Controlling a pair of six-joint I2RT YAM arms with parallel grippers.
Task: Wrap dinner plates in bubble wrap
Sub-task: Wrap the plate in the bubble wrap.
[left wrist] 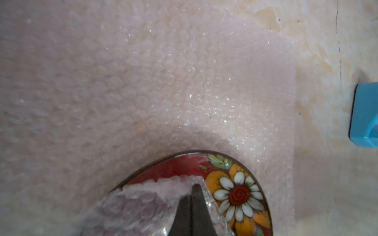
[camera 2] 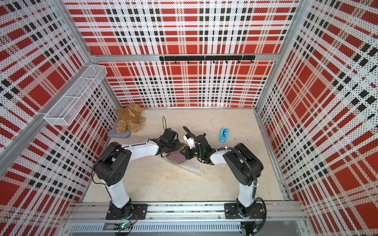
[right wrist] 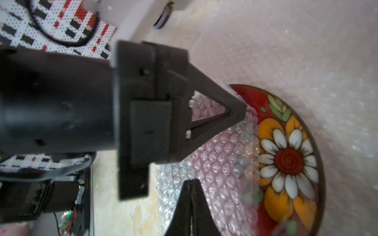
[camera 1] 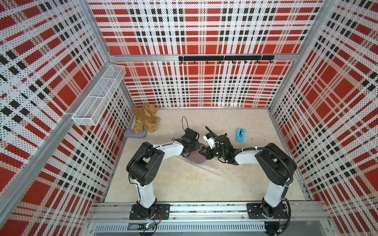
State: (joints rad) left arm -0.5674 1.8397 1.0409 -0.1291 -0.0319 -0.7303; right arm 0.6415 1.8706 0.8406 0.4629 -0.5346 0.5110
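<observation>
Plate [right wrist: 290, 159]: mid-counter [camera 1: 184, 183], flat on the bubble wrap [left wrist: 143, 81].
Flap [right wrist: 221, 155]: covers the plate's front part; the flowered part toward the back edge is bare.
Left claw [left wrist: 195, 188]: closed, pinching the flap's edge.
Right claw [right wrist: 191, 183]: closed, tips on the flap; whether it grips cannot be told.
Likely pull: toward the back edge.

Open tabletop [camera 1: 208, 119] between teddy [camera 1: 145, 120] and dispenser [camera 1: 241, 135]
</observation>
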